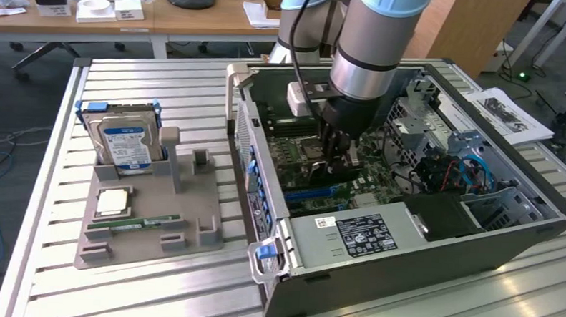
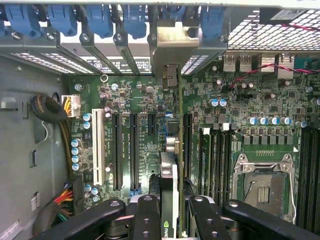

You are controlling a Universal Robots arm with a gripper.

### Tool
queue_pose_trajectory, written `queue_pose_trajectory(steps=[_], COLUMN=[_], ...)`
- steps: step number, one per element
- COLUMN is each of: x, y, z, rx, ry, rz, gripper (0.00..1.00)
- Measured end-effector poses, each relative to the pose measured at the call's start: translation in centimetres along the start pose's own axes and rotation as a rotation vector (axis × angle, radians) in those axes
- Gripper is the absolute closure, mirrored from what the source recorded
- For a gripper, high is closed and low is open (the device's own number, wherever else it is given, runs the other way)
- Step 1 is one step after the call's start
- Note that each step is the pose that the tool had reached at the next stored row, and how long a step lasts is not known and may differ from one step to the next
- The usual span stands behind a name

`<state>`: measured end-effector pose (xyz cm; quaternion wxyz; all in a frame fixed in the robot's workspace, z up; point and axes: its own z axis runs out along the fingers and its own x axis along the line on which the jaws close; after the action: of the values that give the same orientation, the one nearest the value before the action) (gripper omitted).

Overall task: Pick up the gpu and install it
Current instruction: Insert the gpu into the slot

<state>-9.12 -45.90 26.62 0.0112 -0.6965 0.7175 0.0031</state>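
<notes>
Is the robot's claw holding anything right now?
Yes, the gripper is clamped on a thin card that stands edge-on over the slots of the green board.

Robotics lab/workshop: alu-profile bench (image 1: 172,82), open PC case (image 1: 431,265), office desks (image 1: 203,19) in bkgd.

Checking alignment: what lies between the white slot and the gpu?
In the wrist view, black expansion slots on the motherboard lie between the white slot and the gpu.
</notes>
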Motion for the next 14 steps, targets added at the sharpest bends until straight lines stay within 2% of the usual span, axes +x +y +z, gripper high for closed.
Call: queue_pose_trajectory(steps=[14], x=[0.02], y=[0.47], z=[0.06], rx=[0.0001], ry=[-0.0001], rz=[0.0], gripper=[0.73])
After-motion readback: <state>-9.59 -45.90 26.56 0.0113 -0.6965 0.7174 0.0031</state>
